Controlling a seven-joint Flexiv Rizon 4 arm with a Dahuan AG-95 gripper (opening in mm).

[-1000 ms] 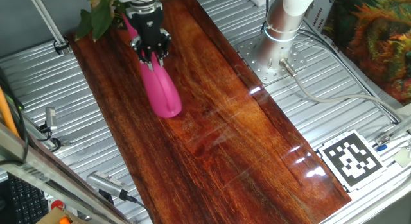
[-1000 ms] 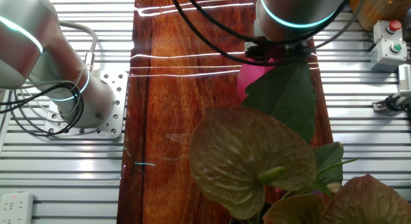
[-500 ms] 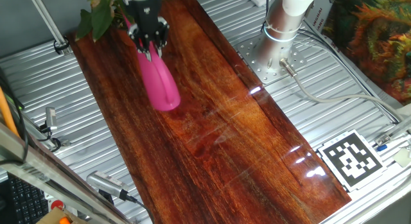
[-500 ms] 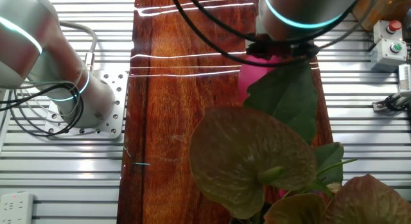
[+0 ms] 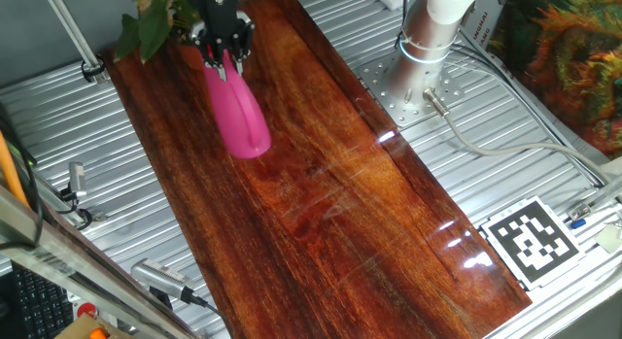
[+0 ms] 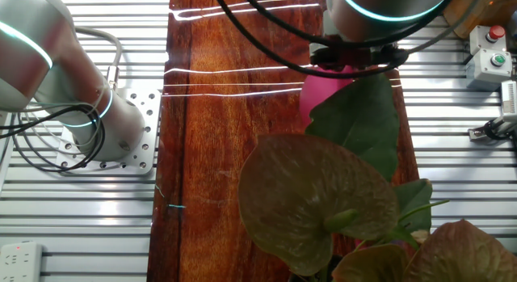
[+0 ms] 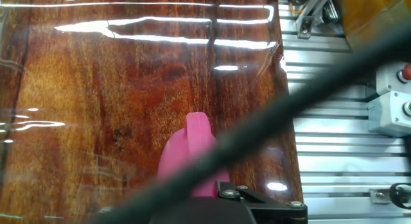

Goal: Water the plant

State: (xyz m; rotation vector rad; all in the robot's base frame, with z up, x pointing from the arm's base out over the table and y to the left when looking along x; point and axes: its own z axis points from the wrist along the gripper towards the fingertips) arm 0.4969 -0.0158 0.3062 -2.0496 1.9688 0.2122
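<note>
The pink watering can [image 5: 238, 116] hangs tilted over the far left end of the wooden board [image 5: 340, 203]. My gripper [image 5: 225, 59] is shut on its upper part, coming down from above. The plant [image 5: 146, 23], a small cluster of dark-green leaves, stands just left of the gripper at the board's corner. In the other fixed view the plant's broad leaves [image 6: 323, 201] fill the foreground and hide most of the can [image 6: 317, 94]. In the hand view the can [image 7: 191, 147] points away below the gripper body, and the fingertips are hidden.
The arm's base [image 5: 428, 38] stands on the metal table right of the board. A black-and-white marker tag [image 5: 533, 240] lies at the right. An orange-and-green printed poster fills the far right corner. A button box [image 6: 490, 52] sits beside the board. A dark cable [image 7: 308, 95] crosses the hand view.
The gripper has carried the watering can up the board toward the plant; the can's lower end now sits farther from the board's middle.
</note>
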